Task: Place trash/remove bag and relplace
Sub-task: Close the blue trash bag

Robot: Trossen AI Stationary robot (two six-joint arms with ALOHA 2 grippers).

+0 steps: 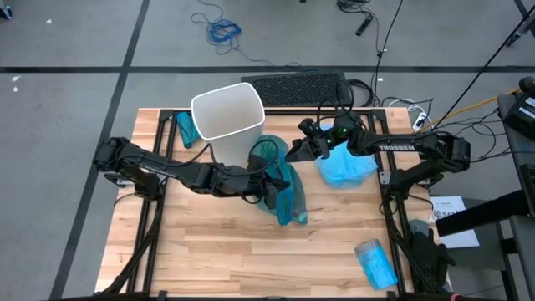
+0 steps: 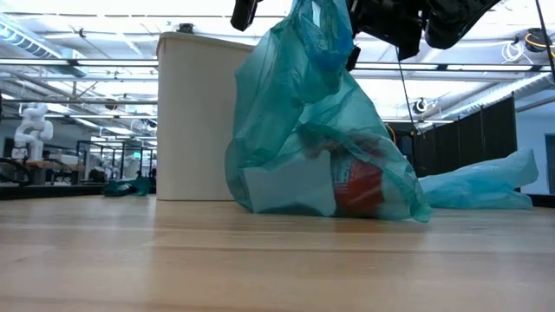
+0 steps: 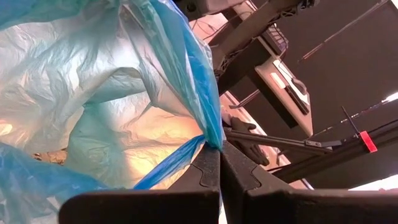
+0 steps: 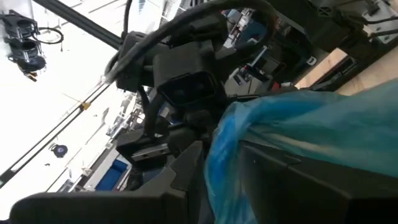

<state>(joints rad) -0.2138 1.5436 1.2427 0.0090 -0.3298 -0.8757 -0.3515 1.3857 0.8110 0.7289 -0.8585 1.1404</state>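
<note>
A teal plastic bag (image 1: 284, 188) stands on the table in front of the white bin (image 1: 227, 113). Its bottom rests on the wood and its top is drawn up between my two grippers. Through the film the trash shows: a red-and-white bottle (image 2: 360, 185) and a white packet (image 2: 286, 189). My left gripper (image 1: 264, 177) comes from the table's left and is shut on the bag's rim. My right gripper (image 1: 296, 150) comes from the right and is part open at the rim's other side. My left gripper pinches a gathered edge of the bag's rim (image 3: 210, 138) between its two fingers, coming nearly level from the table's left. The film runs taut from the fingers down into the bag, whose bottom sits on the table. My right gripper is part open, with a bunched fold of the bag's upper rim (image 4: 225, 146) between its two fingers, coming about level from the table's right. The bag hangs below my left gripper with its filled bottom (image 2: 329, 195) on the table.
A loose pale blue bag (image 1: 345, 167) lies on the table under my right arm. A blue packet (image 1: 374, 262) lies at the near right corner. A teal item (image 1: 185, 129) lies left of the bin. Open wood lies toward the near edge.
</note>
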